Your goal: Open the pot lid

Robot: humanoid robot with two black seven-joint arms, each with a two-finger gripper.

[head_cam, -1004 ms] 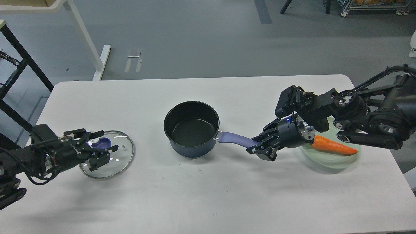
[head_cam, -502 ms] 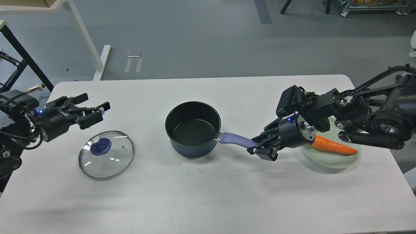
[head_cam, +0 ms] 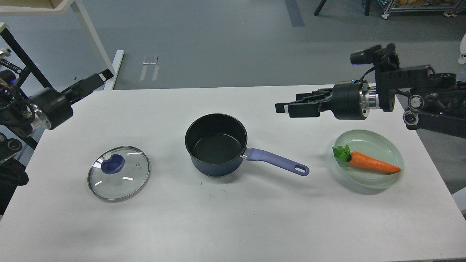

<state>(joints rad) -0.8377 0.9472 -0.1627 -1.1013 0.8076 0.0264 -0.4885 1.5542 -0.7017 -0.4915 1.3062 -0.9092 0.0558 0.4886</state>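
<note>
The dark pot point(head_cam: 215, 143) stands uncovered at the table's middle, its purple handle point(head_cam: 278, 162) pointing right. The glass lid point(head_cam: 118, 177) with a blue knob lies flat on the table to the pot's left. My left gripper point(head_cam: 103, 76) is raised over the table's far left corner, well apart from the lid; it is seen edge-on and its fingers cannot be told apart. My right gripper point(head_cam: 287, 103) hovers above the table behind the handle, pointing left, fingers slightly apart and empty.
A pale green plate point(head_cam: 386, 140) at the right holds an orange carrot point(head_cam: 371, 164) with green leaves. A black frame point(head_cam: 22, 62) and a white table leg point(head_cam: 95, 40) stand beyond the table's left end.
My right gripper let go of the pot handle and rose back toward the far right. My left gripper withdrew up and left from the lid, which stays lying on the table.
</note>
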